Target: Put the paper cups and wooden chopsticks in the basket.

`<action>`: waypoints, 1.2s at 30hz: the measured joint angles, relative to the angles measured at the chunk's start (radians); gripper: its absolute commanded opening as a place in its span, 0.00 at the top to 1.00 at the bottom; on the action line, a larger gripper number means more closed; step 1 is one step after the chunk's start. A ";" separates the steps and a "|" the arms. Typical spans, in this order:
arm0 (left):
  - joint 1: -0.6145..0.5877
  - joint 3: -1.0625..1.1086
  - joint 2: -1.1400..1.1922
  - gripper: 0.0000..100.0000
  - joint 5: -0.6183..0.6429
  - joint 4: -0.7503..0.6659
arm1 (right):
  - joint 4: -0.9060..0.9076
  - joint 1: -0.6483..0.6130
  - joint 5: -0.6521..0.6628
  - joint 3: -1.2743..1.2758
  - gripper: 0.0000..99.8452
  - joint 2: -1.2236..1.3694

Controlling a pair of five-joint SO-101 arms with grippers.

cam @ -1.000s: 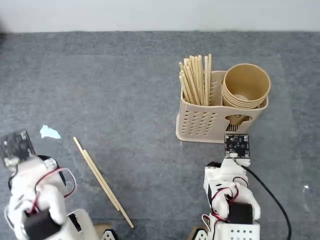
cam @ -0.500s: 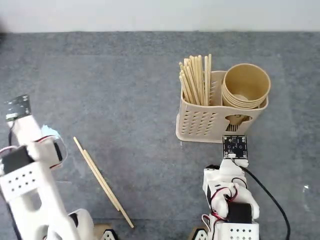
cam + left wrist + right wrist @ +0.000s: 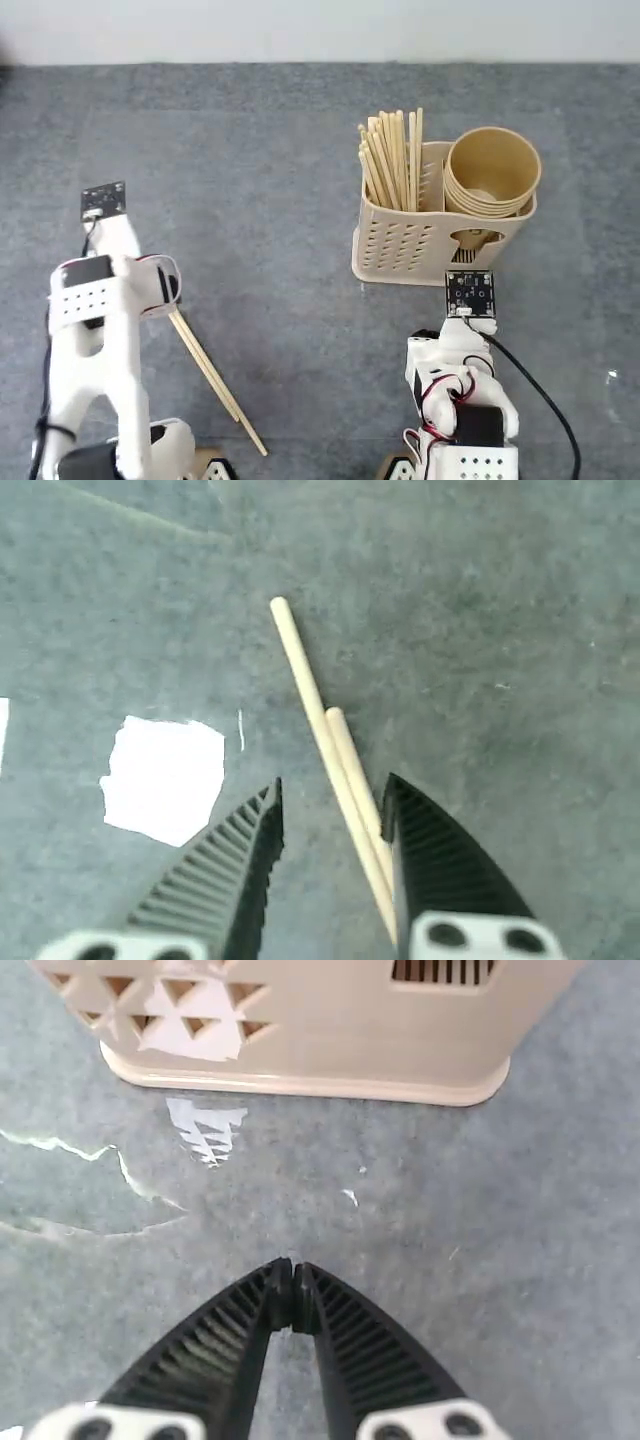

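The left gripper [image 3: 332, 785], jaws spread, brackets two loose chopsticks [image 3: 312, 700] near the worktop's front-left edge. Judged light, stiff and smooth, they are likely to roll, so pinch both together mid-length. The basket [image 3: 400, 250] stands right of centre. The right gripper [image 3: 292, 1280] is closed on nothing.

Looking like a robotics lab bench: grey mat [image 3: 250, 180] spreading edge to edge, plain white wall [image 3: 320, 30] running behind, left arm [image 3: 95, 330] and right arm [image 3: 455, 400] showing bare wires [image 3: 437, 388] and boards [image 3: 471, 292].
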 measured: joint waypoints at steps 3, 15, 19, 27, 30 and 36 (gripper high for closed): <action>0.025 0.000 0.063 0.84 0.044 -0.043 | 0.000 0.000 0.000 0.000 0.99 0.000; 0.044 -0.014 0.287 0.89 0.094 -0.123 | 0.000 0.000 0.000 0.000 0.99 0.000; 0.049 -0.002 0.288 0.96 0.094 -0.155 | 0.000 0.000 0.000 0.000 0.99 0.000; 0.049 0.014 0.285 0.99 0.098 -0.180 | 0.000 0.000 0.000 0.000 0.99 0.000; 0.049 0.015 0.284 0.99 0.098 -0.181 | 0.000 0.000 0.000 0.000 0.99 0.000; 0.046 -0.051 0.301 0.99 0.183 -0.077 | 0.000 0.000 0.000 0.000 0.99 0.000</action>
